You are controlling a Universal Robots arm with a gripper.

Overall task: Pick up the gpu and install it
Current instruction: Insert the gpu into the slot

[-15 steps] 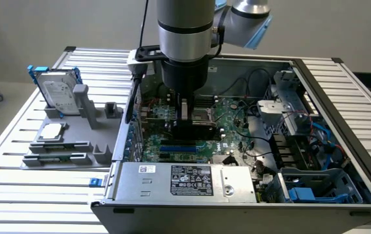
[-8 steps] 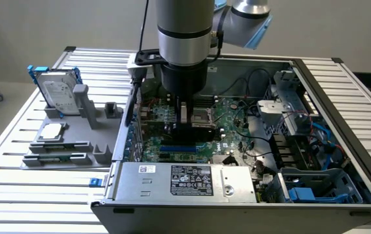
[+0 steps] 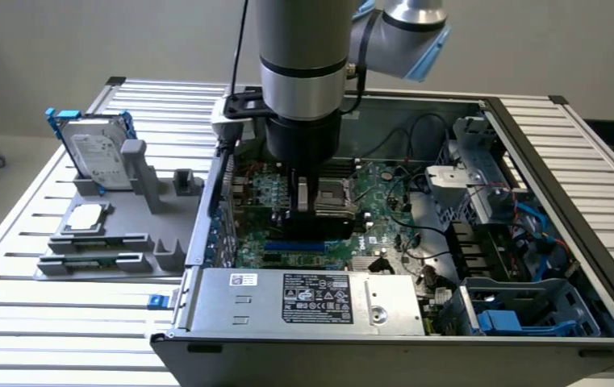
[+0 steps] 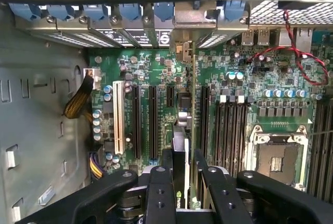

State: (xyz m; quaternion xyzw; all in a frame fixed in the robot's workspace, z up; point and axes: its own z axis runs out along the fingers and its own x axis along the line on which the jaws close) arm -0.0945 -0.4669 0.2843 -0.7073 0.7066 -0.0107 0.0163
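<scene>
The pincer [image 4: 183,161] is clenched on the gpu [image 4: 183,114] (held edge-on) over the motherboard [image 4: 156,67] inside the computer case [image 3: 393,363]; perhaps just above a slot.

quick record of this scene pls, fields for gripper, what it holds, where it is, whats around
gripper: shut on the gpu, down inside the open computer case
gpu: upright, edge-on above the expansion slots; cannot tell whether it is seated
motherboard: green, on the case floor
processor socket: empty
hard drive: standing in the grey holder outside the case, on the exterior view's left
</scene>
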